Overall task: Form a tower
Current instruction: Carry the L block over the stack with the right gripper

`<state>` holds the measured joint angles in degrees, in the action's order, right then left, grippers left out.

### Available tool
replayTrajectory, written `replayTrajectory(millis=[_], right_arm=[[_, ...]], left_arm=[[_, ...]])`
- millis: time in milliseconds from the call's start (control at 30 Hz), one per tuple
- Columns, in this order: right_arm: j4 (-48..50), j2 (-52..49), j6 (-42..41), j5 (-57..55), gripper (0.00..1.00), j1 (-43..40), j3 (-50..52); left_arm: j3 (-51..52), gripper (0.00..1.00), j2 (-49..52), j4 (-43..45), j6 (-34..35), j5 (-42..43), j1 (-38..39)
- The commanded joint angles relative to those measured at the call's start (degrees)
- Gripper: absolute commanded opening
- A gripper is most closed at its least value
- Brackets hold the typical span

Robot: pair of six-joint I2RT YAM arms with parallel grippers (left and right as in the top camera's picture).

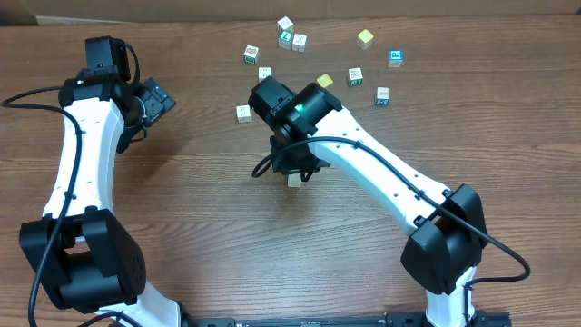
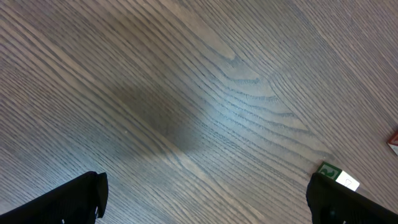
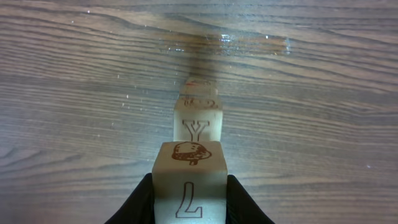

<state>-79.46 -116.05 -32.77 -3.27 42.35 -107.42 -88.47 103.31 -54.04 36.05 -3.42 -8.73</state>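
My right gripper (image 3: 189, 190) is shut on a cream cube (image 3: 188, 165) with an outlined L and a brown picture on its faces. Just beyond that cube in the right wrist view stands the tower (image 3: 198, 121), a narrow cream stack with a Y face showing, blurred. I cannot tell whether the held cube touches it. From overhead, the right gripper (image 1: 295, 166) hangs mid-table and covers most of the tower (image 1: 294, 181). My left gripper (image 1: 156, 100) is at the far left, open and holding nothing, its fingers (image 2: 81, 199) wide apart over bare wood.
Several loose letter cubes (image 1: 355, 76) lie scattered along the back of the table, one (image 1: 243, 113) close behind the right arm. A green-faced cube (image 2: 328, 170) lies by the left gripper's right finger. A black cable (image 1: 27, 96) trails at the left edge.
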Motion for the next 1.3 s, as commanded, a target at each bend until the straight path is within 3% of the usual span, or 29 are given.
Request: replayTrajectory(millis=[0,1267], right_arm=[[1.95,0.04,-0.42,-0.57,0.23,-0.31,1.79],[4.2,0.04,-1.75,-2.67,0.24,-0.35,3.65]], left_arm=[[-1.16,1.0,0.42,0.11,-0.09,0.07,0.17],[-1.16,0.99,0.42,0.11,-0.09,0.04,0.17]])
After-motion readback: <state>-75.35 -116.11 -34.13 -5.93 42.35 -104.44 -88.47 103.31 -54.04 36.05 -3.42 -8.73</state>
